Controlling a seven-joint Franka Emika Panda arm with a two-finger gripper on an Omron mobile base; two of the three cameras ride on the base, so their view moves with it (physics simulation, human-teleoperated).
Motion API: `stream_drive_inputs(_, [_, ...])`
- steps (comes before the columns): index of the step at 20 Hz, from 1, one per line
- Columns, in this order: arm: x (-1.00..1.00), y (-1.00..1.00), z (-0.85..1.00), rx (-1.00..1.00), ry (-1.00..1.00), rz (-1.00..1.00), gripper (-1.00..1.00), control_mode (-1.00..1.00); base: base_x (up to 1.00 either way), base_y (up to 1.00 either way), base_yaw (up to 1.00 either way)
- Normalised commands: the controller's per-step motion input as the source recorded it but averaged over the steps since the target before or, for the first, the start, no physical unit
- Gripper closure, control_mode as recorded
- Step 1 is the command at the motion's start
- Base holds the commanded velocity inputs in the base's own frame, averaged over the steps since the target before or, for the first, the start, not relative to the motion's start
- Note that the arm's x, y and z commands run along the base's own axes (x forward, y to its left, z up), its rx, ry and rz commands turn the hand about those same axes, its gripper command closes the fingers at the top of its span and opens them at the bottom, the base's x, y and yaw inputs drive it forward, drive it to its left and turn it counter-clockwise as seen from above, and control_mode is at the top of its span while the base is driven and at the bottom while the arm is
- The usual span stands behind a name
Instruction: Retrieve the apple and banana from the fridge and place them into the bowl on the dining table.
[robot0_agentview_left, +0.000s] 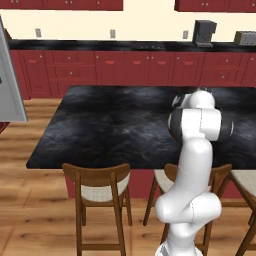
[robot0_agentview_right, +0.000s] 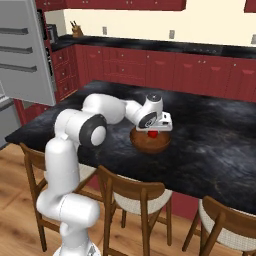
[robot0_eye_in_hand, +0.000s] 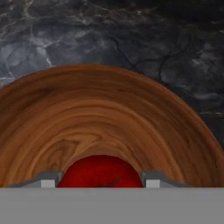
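Note:
The brown wooden bowl (robot0_agentview_right: 150, 143) stands on the black marbled dining table (robot0_agentview_right: 210, 150). My gripper (robot0_agentview_right: 153, 131) hangs right over the bowl, shut on the dark-red apple (robot0_agentview_right: 152, 133). In the hand view the apple (robot0_eye_in_hand: 101, 171) sits between my two fingertips (robot0_eye_in_hand: 49, 178), low inside the bowl (robot0_eye_in_hand: 109, 109). My own arm covers the bowl in the left base view, above the table (robot0_agentview_left: 110, 125). The grey fridge door (robot0_agentview_right: 25, 50) stands open at the far left. The banana is out of view.
Wooden chairs (robot0_agentview_right: 132, 195) line the near edge of the table. Red cabinets (robot0_agentview_left: 125, 67) and a black counter run along the back wall, with a coffee machine (robot0_agentview_left: 204, 32) and a toaster (robot0_agentview_left: 245, 37) on it.

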Motion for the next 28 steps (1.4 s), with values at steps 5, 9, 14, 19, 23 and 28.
stream_drive_inputs(5, [0.14, 0.00, -0.29, 0.00, 0.00, 0.00, 1.00, -1.00, 0.00, 0.00, 0.00])
stream_drive_inputs(9, [0.13, 0.00, -0.28, 0.00, 0.00, 0.00, 1.00, -1.00, 0.00, 0.00, 0.00])
stream_drive_inputs(14, [0.15, 0.00, -0.26, 0.00, 0.00, 0.00, 1.00, -1.00, 0.00, 0.00, 0.00])
stream_drive_inputs(19, [0.03, 0.00, -0.08, 0.00, 0.00, 0.00, -1.00, -1.00, 0.00, 0.00, 0.00])
stream_drive_inputs(23, [-0.54, 0.00, 0.05, 0.00, -0.04, -0.02, -1.00, -1.00, 0.00, 0.00, 0.00])
stream_drive_inputs(28, [-0.50, 0.00, 0.61, 0.00, -0.10, -0.04, -1.00, -1.00, 0.00, 0.00, 0.00])
